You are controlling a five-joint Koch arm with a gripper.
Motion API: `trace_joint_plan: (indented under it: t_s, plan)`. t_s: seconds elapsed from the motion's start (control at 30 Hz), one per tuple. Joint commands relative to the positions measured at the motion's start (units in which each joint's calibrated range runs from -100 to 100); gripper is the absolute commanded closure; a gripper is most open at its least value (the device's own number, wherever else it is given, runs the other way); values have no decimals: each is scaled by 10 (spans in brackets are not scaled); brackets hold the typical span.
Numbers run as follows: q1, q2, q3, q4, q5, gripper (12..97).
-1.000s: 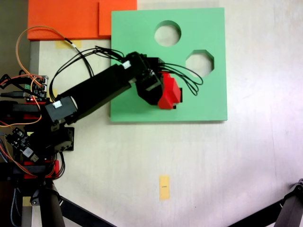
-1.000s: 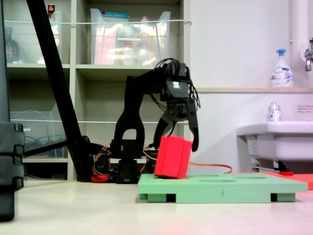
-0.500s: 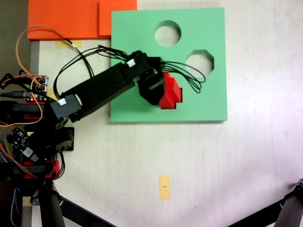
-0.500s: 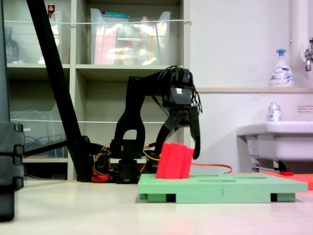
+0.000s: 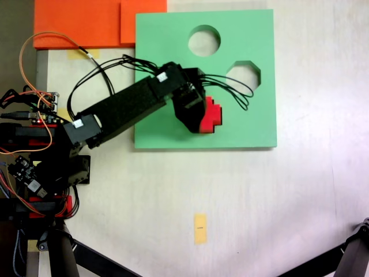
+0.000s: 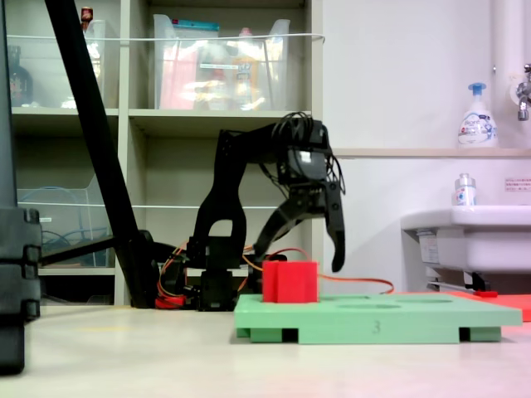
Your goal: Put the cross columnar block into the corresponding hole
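**A:** How's the cross columnar block (image 6: 289, 282) expected to handle? It looks like foam, so it's judged light and a bit squashy, with matte faces that shouldn't slip much. Best taken hold of across two opposite arms of the plus, up near the top, so the lower part is left free to go down.

**B:** Agreed, and not much squeeze should be needed, since foam gets deformed easily and then won't line up with a tight cutout. Where is it sat though?

**A:** In a fixed view from the side it's seen standing upright in the green board (image 6: 415, 319), with only its top half showing above the surface. From above, the red plus (image 5: 212, 116) is seen near the bottom edge of the board (image 5: 161, 46), so it's judged to be seated in the corresponding hole, which is hidden by the block itself.

**B:** And the claw (image 6: 309, 249)?

**A:** It's spread wide, nothing gripped. The tips are hung just above and to either side of the block, apparently clear of it. From above the claw (image 5: 196, 118) is overlapping the block's left edge.
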Motion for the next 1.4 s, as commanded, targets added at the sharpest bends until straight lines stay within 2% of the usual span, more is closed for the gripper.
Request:
trace_joint_plan:
  t_s: [0.0, 0.23, 0.37, 0.43, 0.53, 0.57, 0.67, 0.7, 0.8, 0.97, 1.23, 1.37]
  plan:
    - [1, -14, 14, 26, -1, 275]
    - [6, -271, -12, 22, -12, 265]
    - [-2, -521, -21, 4, -107, 275]
    - [-13, -640, -23, 3, -163, 343]
    - [-26, -754, -25, 10, -227, 381]
    - [-27, -789, -22, 14, -253, 432]
    - [-63, -887, -37, 17, -397, 560]
    - [-75, -923, -64, 25, -450, 570]
    - [-97, -941, -206, 200, -518, 568]
    - [-169, -941, -243, 204, -522, 554]
    - [-214, -941, -287, 203, -523, 555]
    - [-216, -941, -347, 256, -529, 552]
